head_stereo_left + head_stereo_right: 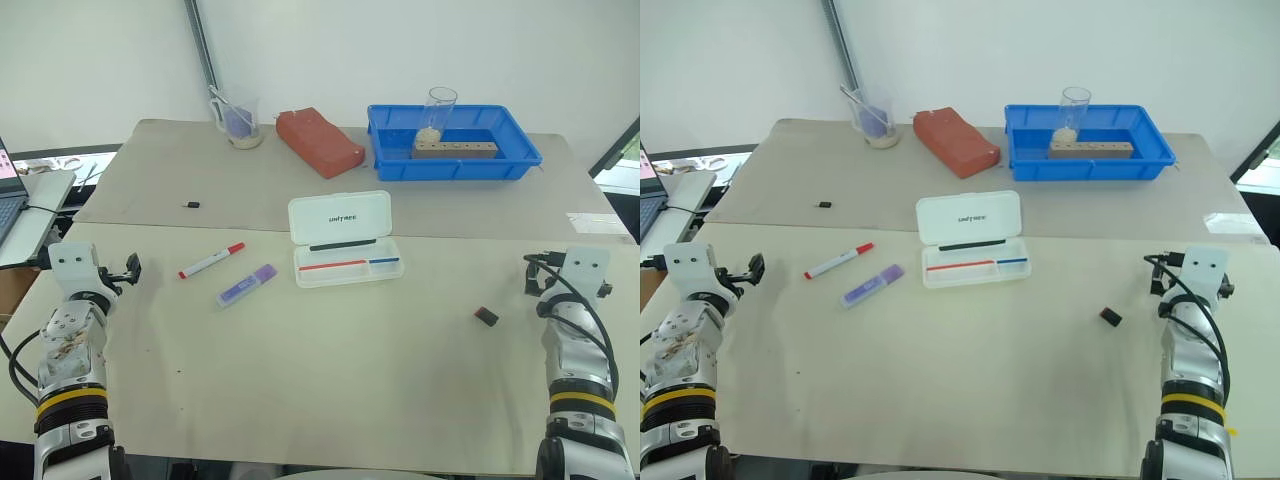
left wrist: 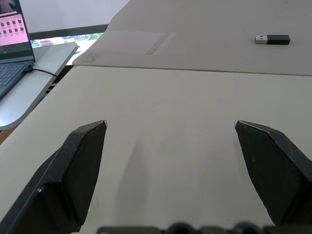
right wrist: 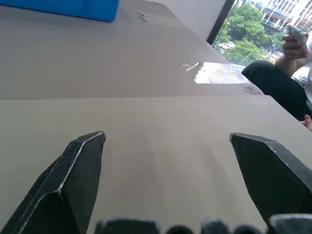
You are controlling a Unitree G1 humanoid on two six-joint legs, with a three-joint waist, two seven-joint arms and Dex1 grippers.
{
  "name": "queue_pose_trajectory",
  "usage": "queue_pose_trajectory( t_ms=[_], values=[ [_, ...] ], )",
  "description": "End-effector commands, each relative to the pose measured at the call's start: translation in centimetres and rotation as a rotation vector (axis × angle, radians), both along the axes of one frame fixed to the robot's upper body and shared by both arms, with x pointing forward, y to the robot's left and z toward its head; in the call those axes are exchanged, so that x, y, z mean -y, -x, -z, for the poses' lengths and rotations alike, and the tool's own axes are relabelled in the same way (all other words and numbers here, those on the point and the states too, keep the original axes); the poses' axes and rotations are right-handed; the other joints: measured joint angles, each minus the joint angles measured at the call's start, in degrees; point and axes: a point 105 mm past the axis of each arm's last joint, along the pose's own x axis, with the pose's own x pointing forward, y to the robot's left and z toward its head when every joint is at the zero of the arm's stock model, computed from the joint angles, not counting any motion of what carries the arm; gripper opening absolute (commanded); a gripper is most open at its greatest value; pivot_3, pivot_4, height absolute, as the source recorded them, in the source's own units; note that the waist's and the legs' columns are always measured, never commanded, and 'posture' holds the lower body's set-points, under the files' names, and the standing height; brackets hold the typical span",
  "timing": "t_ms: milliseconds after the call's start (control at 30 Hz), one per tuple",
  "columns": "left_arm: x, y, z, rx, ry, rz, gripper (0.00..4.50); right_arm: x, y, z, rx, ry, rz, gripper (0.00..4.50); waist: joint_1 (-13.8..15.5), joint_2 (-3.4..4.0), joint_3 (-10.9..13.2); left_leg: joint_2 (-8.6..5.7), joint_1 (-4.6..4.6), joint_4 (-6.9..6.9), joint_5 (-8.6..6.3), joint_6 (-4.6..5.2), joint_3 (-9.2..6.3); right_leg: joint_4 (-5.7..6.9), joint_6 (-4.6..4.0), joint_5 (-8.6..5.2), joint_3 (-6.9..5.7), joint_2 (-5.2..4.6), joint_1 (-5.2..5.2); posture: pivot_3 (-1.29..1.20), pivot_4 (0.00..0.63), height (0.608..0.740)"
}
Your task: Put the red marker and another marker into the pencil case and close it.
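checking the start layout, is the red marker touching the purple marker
Apart. The left eye view shows bare table between the red marker and the purple marker.

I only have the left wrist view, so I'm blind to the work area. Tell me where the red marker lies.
Observer: The red marker lies on the table, left of the pencil case, apart from it.
Operator: Give me the other marker.
Observer: The purple marker lies just in front of the red one, not touching it.
Operator: Report the case lid.
Observer: It stands open; a black stick and a red-and-blue strip lie inside.
Operator: Report the right gripper.
Observer: The right gripper is open over bare table, holding nothing.
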Motion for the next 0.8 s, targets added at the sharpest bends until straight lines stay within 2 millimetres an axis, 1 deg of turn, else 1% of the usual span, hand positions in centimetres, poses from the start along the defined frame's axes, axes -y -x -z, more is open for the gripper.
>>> queue_pose_trajectory(
  t_ms=[33, 167, 267, 333, 400, 500, 533, 600, 633, 667, 700, 733, 767, 800],
  values=[
    [-1.0, 0.4, -2.4, 0.076, -0.041, -0.020, 4.46, 0.4, -0.4, -2.3, 0.074, 0.030, -0.001, 4.50, -0.01, 0.00, 0.00, 0.00, 0.00, 0.00, 0.00, 0.00, 0.00, 0.00, 0.00, 0.00, 0.00, 0.00, 0.00, 0.00, 0.150, 0.740],
    [-1.2, 0.5, -2.6, 0.086, -0.037, -0.023, 4.46, 0.4, -0.7, -2.5, 0.076, 0.034, -0.009, 4.50, -0.06, 0.00, 0.00, 0.01, 0.00, -0.01, 0.00, 0.00, 0.00, 0.00, 0.00, 0.00, 0.00, 0.01, 0.00, 0.00, 0.150, 0.740],
    [-0.7, 0.6, -3.5, 0.116, -0.013, 0.025, 4.46, 0.0, -1.1, -3.2, 0.082, 0.050, -0.045, 4.50, -0.06, 0.00, 0.00, 0.00, 0.00, -0.02, 0.00, 0.00, 0.00, -0.01, 0.00, 0.00, 0.00, 0.01, 0.00, 0.00, 0.150, 0.740],
    [0.3, 0.6, -4.5, 0.123, -0.025, 0.112, 4.46, -0.5, -1.5, -4.1, 0.089, 0.054, -0.097, 4.50, -0.06, 0.00, 0.01, 0.01, -0.01, -0.02, 0.00, 0.00, 0.01, -0.01, 0.00, 0.00, 0.00, 0.00, 0.00, 0.00, 0.150, 0.740],
    [2.1, 0.3, -6.0, 0.125, -0.063, 0.243, 4.46, -1.6, -2.1, -5.0, 0.084, 0.070, -0.195, 4.50, -0.01, 0.01, 0.03, 0.01, -0.02, -0.02, -0.01, -0.01, 0.02, -0.01, 0.00, 0.00, 0.00, 0.00, -0.01, 0.00, 0.150, 0.740],
    [6.0, -0.6, -8.6, 0.112, -0.143, 0.469, 4.46, -4.3, -2.8, -6.7, 0.047, 0.120, -0.410, 4.50, 0.06, 0.05, 0.06, 0.01, -0.05, -0.02, -0.04, -0.08, 0.03, -0.02, 0.00, 0.00, -0.02, 0.00, -0.02, 0.00, 0.150, 0.740],
    [7.9, -1.1, -9.3, 0.102, -0.175, 0.562, 4.46, -5.4, -2.9, -7.2, 0.028, 0.139, -0.498, 4.50, 0.14, 0.09, 0.08, 0.01, -0.05, -0.02, -0.04, -0.09, 0.04, -0.02, 0.00, 0.00, -0.03, 0.00, -0.02, 0.00, 0.150, 0.740],
    [12.1, -1.8, -10.3, 0.082, -0.235, 0.757, 4.46, -7.9, -2.6, -7.8, -0.013, 0.140, -0.671, 4.50, 0.51, 0.16, 0.11, 0.01, -0.01, -0.01, -0.05, -0.10, 0.04, -0.08, 0.01, 0.00, -0.13, -0.02, -0.06, 0.00, 0.150, 0.740],
    [15.0, -2.2, -10.6, 0.070, -0.262, 0.876, 4.46, -9.5, -2.1, -8.2, -0.035, 0.121, -0.775, 4.50, 0.66, 0.19, 0.10, 0.01, -0.03, -0.01, -0.05, -0.10, 0.04, -0.13, 0.01, -0.01, -0.27, -0.06, -0.05, 0.00, 0.150, 0.740],
    [16.7, -2.4, -10.7, 0.060, -0.280, 0.949, 4.46, -11.0, -1.5, -8.5, -0.056, 0.090, -0.866, 4.50, 0.91, 0.21, 0.09, 0.03, -0.05, -0.01, -0.05, -0.10, 0.04, -0.17, 0.01, -0.01, -0.31, -0.07, -0.04, 0.00, 0.150, 0.740],
    [19.3, -2.5, -10.6, 0.050, -0.290, 1.051, 4.46, -12.5, -0.8, -8.7, -0.075, 0.058, -0.942, 4.50, 1.26, 0.26, 0.06, 0.04, -0.12, 0.02, -0.04, -0.10, 0.04, -0.16, 0.02, 0.00, -0.34, -0.06, -0.03, 0.00, 0.150, 0.740],
    [20.8, -2.6, -10.5, 0.042, -0.296, 1.113, 4.46, -13.3, -0.4, -8.9, -0.090, 0.035, -0.985, 4.50, 1.42, 0.31, 0.03, 0.04, -0.28, 0.06, -0.02, -0.07, 0.02, -0.16, 0.02, 0.00, -0.34, -0.03, 0.07, 0.00, 0.150, 0.740],
    [21.6, -2.7, -10.5, 0.036, -0.300, 1.146, 4.46, -13.8, -0.1, -8.9, -0.100, 0.022, -1.003, 4.50, 1.54, 0.32, 0.02, 0.04, -0.34, 0.07, 0.04, 0.03, 0.01, -0.15, 0.02, 0.01, -0.34, 0.00, 0.04, 0.00, 0.150, 0.740],
    [22.1, -2.7, -10.4, 0.031, -0.302, 1.164, 4.46, -14.0, 0.0, -9.0, -0.107, 0.014, -1.009, 4.50, 1.40, 0.33, 0.02, 0.05, -0.35, 0.14, 0.18, 0.25, -0.04, -0.15, 0.02, 0.01, -0.33, 0.04, 0.06, 0.00, 0.150, 0.740]
  ],
)
